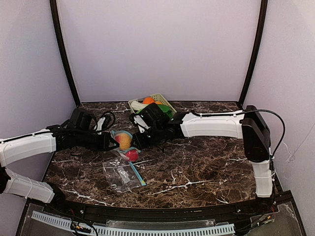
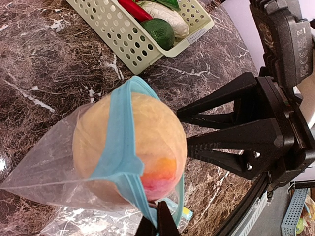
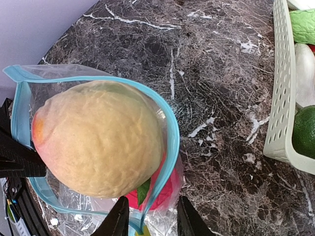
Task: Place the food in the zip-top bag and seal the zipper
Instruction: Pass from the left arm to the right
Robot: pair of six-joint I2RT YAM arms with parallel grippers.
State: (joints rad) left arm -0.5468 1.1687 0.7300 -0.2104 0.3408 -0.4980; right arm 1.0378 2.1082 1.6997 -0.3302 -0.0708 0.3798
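The clear zip-top bag [image 1: 120, 172] with a blue zipper rim [image 3: 167, 132] lies on the marble table. A peach [image 1: 124, 141] sits in its open mouth, ringed by the rim. A red apple [image 3: 165, 194] lies deeper inside the bag. My left gripper [image 2: 157, 221] is shut on the near side of the zipper rim, just below the peach [image 2: 130, 142]. My right gripper [image 3: 150, 221] stands open, its fingers [image 3: 118, 219] straddling the far side of the rim without clamping it. In the top view the left gripper [image 1: 110, 141] and right gripper [image 1: 139, 142] flank the peach.
A pale green lattice basket [image 1: 165, 100] stands at the back centre, holding an orange [image 1: 147, 100], leafy greens [image 1: 166, 110], a white radish [image 2: 165, 14], a red chilli [image 2: 132, 7] and a round green fruit [image 2: 158, 32]. Black cables lie at the front left [image 1: 106, 120].
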